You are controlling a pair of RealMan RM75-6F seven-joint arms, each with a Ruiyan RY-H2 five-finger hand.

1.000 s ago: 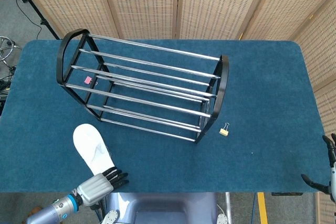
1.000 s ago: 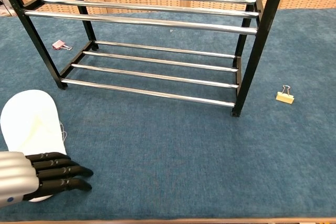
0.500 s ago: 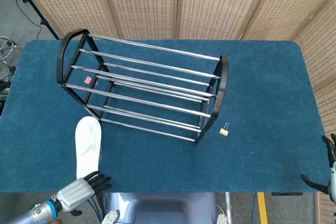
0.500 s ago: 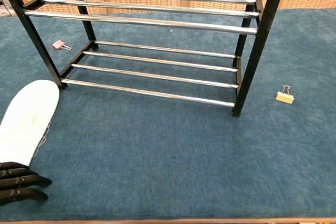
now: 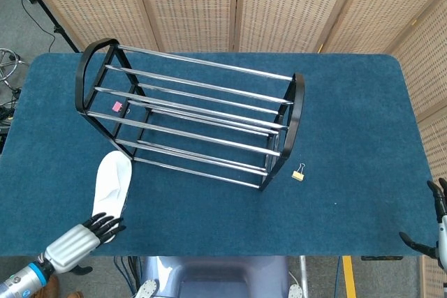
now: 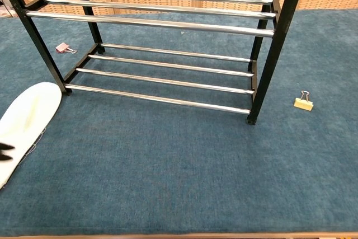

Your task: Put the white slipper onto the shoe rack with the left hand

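The white slipper (image 5: 113, 183) lies flat on the blue table, left of the shoe rack's front corner, toe pointing toward the rack. In the chest view the white slipper (image 6: 25, 122) runs off the left edge. My left hand (image 5: 80, 239) is at the table's front edge, its dark fingers (image 5: 105, 225) laid over the slipper's heel; the chest view shows only the fingertips (image 6: 4, 150). The black and chrome shoe rack (image 5: 195, 122) stands mid-table with bare rails (image 6: 168, 23). My right hand (image 5: 438, 228) hangs off the table's right front corner, fingers apart and holding nothing.
A pink binder clip (image 5: 117, 107) lies under the rack's left end, also seen as the pink clip (image 6: 62, 47). A yellow binder clip (image 5: 299, 172) sits by the rack's right foot, the same yellow clip (image 6: 304, 102) in the chest view. Wicker screens stand behind the table.
My left hand has drawn left and slightly away from the front edge. The slipper's heel swung left with it, so the toe now points at the rack. The right hand has not moved.
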